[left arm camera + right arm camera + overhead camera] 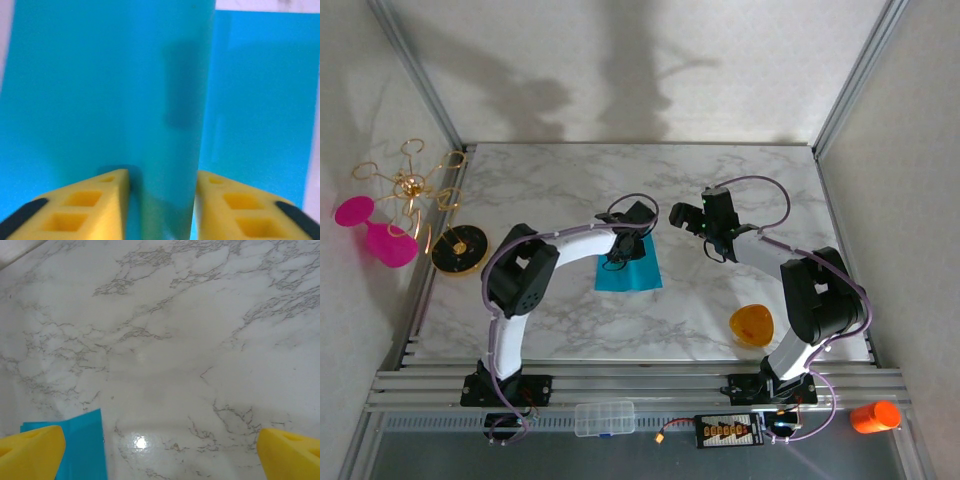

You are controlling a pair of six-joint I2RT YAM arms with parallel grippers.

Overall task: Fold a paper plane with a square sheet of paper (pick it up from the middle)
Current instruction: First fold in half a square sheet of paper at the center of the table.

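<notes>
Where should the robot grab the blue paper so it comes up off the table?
Grab the blue paper in its middle, coming straight down from above. It lies flat on the table, so no edge offers a hold. The middle stands up as a raised ridge between the fingers of the left gripper, which can pinch it from both sides.

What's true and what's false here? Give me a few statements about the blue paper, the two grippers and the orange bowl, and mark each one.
1. The blue paper lies on the table beneath the left gripper. True.
2. The right gripper is shut. False: it is wide open over bare table.
3. The orange bowl sits on the paper. False: it stands apart, on the table to the paper's right.
4. A raised hump of the paper stands between the left gripper's fingers. True.
</notes>
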